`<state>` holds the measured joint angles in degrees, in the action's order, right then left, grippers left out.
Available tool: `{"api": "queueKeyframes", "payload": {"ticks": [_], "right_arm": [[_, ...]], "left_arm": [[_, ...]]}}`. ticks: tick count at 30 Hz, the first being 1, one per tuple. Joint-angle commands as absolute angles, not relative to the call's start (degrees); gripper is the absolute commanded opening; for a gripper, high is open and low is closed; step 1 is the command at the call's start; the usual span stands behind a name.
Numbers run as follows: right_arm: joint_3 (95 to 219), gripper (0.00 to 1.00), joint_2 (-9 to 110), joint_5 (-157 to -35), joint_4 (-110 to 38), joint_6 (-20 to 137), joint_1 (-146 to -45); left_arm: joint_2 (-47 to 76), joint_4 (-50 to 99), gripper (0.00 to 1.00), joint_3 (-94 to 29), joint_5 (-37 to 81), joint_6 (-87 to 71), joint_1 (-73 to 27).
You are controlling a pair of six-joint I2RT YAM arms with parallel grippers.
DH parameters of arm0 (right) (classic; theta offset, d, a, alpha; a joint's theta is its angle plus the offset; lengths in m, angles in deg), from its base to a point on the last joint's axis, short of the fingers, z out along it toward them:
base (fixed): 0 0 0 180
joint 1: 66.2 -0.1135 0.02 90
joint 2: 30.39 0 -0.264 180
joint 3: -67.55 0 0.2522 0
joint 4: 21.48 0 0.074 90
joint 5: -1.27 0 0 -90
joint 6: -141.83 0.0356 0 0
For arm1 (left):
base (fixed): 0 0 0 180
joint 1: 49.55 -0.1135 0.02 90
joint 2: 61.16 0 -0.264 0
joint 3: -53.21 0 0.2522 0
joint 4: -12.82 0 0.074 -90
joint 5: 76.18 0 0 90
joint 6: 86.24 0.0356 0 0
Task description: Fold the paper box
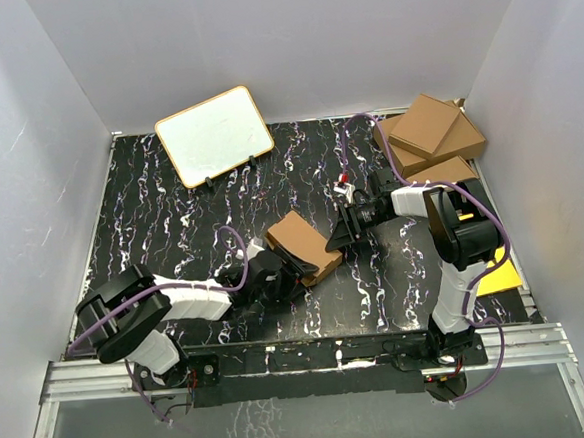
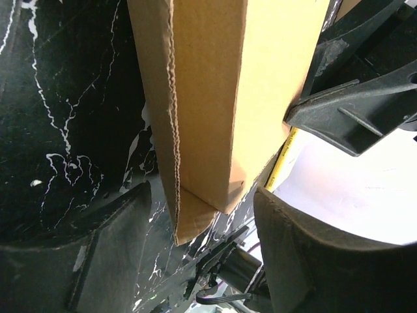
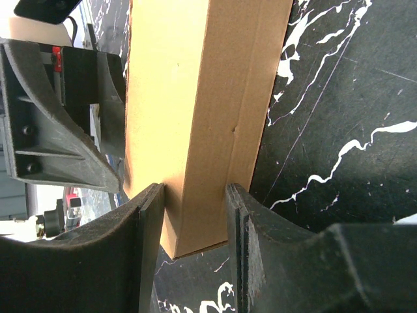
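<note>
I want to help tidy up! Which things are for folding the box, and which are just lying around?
For the job: paper box; right gripper gripping it; left gripper open around it.
Lying about: whiteboard; brown cartons; yellow sheet.

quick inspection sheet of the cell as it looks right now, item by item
surface: black marbled table, white veining
job's things: paper box, brown cardboard, mid-table between the two arms
clutter: whiteboard rear left; stacked cartons rear right; yellow sheet at the right edge, partly under the right arm
grippers: left gripper open, fingers either side of the box with gaps; right gripper shut on the box
cables: purple cables loop along both arms
surroundings: white walls on three sides
</note>
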<state>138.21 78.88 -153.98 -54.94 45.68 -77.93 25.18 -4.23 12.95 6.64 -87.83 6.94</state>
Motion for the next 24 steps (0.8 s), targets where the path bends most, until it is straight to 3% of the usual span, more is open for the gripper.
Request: {"api": "queueKeyframes", "payload": {"ticks": [1,10,11,12,18,24], "right_arm": [[139.14,0.44,80.17,-149.57,-54.93,42.87,-78.66],[139.05,0.44,80.44,-149.46,-54.93,42.87,-78.83],[139.05,0.44,80.44,-149.39,-54.93,42.91,-78.85],[139.05,0.44,80.44,-149.45,-54.91,42.87,-78.86],[139.12,0.44,80.42,-149.29,-54.93,42.87,-78.92],[139.27,0.44,80.44,-149.3,-55.01,42.83,-78.9]], "left_arm": [[25.41,-4.68,0.57,11.0,5.37,-89.39,7.41],[25.41,-4.41,0.4,10.7,5.8,-90.08,7.5],[25.55,-4.85,0.3,10.83,5.94,-90.29,7.54],[25.58,-5.19,0.28,11.06,6.01,-90.55,7.54],[26.04,-6.0,0.21,11.19,6.4,-90.72,7.54],[26.23,-6.69,0.23,10.72,7.41,-88.53,7.49]]}}
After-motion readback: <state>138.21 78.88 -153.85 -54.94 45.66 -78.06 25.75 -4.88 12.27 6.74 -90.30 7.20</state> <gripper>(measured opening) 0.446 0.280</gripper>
